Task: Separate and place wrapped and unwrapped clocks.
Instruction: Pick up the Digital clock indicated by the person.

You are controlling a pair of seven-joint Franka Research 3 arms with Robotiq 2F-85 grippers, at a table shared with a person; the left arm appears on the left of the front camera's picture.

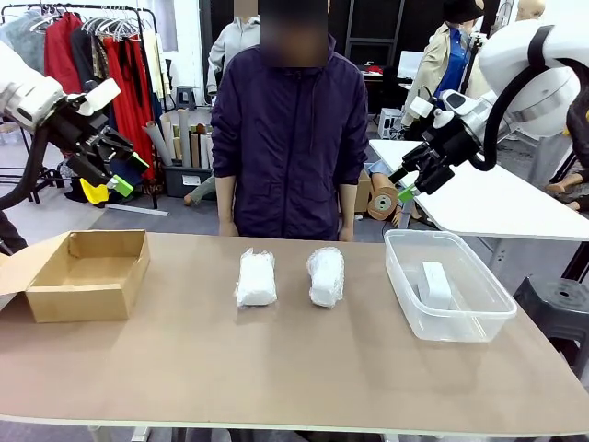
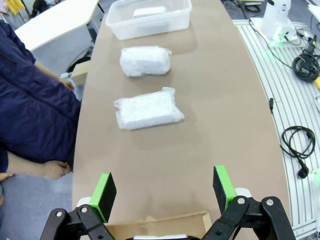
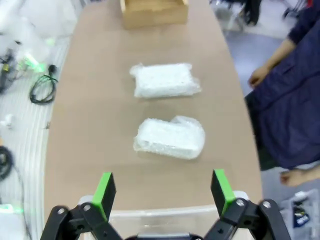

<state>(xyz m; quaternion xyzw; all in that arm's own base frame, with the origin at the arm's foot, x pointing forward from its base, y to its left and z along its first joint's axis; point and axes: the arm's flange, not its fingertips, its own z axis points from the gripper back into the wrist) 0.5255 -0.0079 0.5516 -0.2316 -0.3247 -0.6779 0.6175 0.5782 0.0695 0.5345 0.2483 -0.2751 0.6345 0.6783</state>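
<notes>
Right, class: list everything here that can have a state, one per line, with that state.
Left end effector: open, empty.
Right end effector: open, empty.
Cardboard box: open.
Clear tub: lidless, holding bare clock.
Bare clock: unwrapped.
Left bundle: wrapped, on table.
Right bundle: wrapped, on table.

This looks like a robot lab set up inside a garment workshop: a left arm (image 1: 28, 97) and a right arm (image 1: 538, 69) hang over a brown table (image 1: 276, 368). Beside the table, black cables (image 2: 295, 145) lie loose on a slatted metal platform (image 2: 255, 75) near a white base (image 2: 277, 20) with a green light. Behind, a rack (image 1: 101, 51) holds red and grey clothes (packed tight on hangers), rolls (image 1: 184, 138) of material lean next to it, and a white worktable (image 1: 497, 203) and a black stool (image 1: 563, 308) stand on a plain grey floor.
</notes>
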